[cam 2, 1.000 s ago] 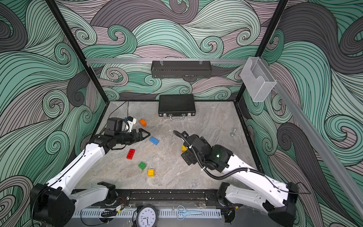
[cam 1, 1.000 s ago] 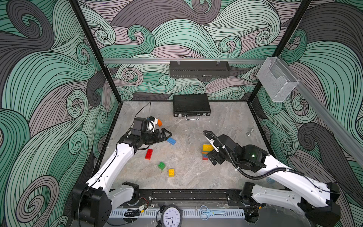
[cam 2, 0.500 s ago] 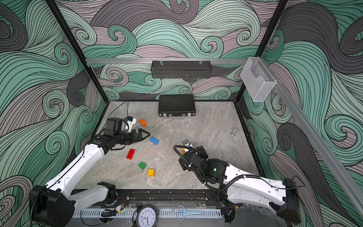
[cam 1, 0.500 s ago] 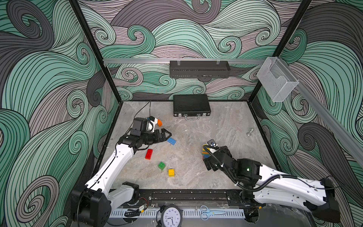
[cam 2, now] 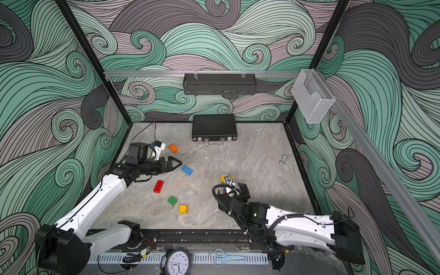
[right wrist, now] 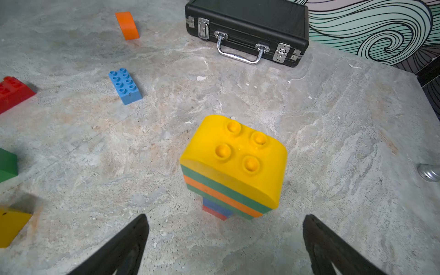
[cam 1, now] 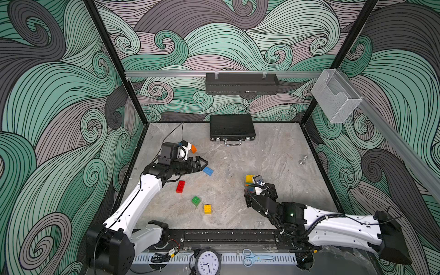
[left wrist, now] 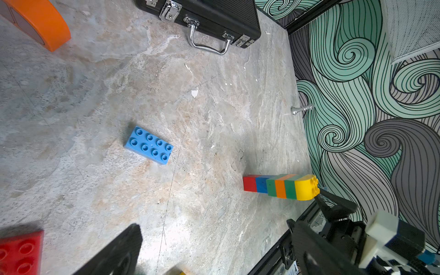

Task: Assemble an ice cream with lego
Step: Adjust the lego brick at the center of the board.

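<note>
**Fetching the next brick for a free-standing lego stack**

The lego stack (right wrist: 233,166) stands upright on the surface, toward the right edge. It has red and blue at its narrow foot, then wider green, orange and green bands, and a rounded yellow cap with four bare studs. The right gripper (right wrist: 225,217) is coming down on the stack's near-edge side, its fingers (right wrist: 128,240) spread and touching nothing. The left gripper (cam 2: 177,163) hovers toward the left edge, just beside the blue brick (cam 2: 187,170), with fingers spread and empty.

The blue brick looks like the left arm's to fetch. It should be pinched across its short width, kept level and set squarely on the studs. The narrow foot may tip under pressing, so the right fingers could steady the wide bands.

The red brick (cam 2: 158,186), green brick (cam 2: 172,200) and yellow brick (cam 2: 183,209) lie loose nearer the near edge, off that path. The orange half-round (cam 2: 173,148) lies beyond the left gripper. The black briefcase (cam 2: 214,127) sits against the far edge, and a small metal piece (cam 2: 282,160) lies by the right edge.
</note>
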Robot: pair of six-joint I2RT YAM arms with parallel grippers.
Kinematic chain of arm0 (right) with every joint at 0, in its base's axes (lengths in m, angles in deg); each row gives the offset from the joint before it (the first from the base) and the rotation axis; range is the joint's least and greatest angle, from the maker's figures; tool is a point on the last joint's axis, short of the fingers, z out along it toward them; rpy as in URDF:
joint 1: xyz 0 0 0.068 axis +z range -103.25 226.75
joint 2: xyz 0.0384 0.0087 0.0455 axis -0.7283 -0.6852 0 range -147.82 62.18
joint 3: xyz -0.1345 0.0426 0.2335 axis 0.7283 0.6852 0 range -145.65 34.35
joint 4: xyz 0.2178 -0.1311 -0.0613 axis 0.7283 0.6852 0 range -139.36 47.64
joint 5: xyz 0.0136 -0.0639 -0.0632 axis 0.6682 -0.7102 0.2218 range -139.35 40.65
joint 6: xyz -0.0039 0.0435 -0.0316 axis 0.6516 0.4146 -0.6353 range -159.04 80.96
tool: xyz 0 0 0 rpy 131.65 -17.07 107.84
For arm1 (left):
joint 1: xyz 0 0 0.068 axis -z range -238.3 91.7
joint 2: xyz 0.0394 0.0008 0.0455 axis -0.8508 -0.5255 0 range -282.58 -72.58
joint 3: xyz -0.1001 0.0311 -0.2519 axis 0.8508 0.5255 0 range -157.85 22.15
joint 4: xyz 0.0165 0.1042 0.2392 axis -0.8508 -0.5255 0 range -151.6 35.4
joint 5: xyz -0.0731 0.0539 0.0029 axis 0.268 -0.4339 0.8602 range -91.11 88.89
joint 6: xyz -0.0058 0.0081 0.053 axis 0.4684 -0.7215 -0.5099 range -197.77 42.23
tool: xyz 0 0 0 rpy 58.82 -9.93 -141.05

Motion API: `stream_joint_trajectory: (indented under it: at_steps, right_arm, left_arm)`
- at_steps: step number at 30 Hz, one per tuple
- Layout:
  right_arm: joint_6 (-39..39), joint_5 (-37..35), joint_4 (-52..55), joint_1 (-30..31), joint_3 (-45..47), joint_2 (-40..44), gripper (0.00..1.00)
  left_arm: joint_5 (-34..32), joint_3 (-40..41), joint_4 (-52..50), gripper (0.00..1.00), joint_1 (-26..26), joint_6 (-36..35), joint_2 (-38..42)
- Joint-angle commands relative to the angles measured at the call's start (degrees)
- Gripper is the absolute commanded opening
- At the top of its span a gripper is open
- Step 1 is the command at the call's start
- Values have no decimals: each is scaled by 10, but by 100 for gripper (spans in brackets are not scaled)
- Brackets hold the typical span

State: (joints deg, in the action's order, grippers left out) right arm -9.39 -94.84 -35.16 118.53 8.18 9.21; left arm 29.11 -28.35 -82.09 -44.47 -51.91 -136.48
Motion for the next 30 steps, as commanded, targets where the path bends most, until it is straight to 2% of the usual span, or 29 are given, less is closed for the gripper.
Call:
stream_joint_trajectory:
  at_steps: [1,10,21,30]
  right_arm:
    - [13,-37,-90,3,20,2,99]
    - [26,-60,-190,2,79,-12,99]
    - [33,-87,-293,-13,106,-82,97]
    - [-9,-86,-368,-43,103,-137,93]
  left_arm:
    - [4,-7,-7,98,-4,-14,5]
    - [4,-7,-6,98,-7,-15,3]
    - [6,-3,-8,99,-10,-18,1]
    - [8,-4,-7,99,-14,-19,-4]
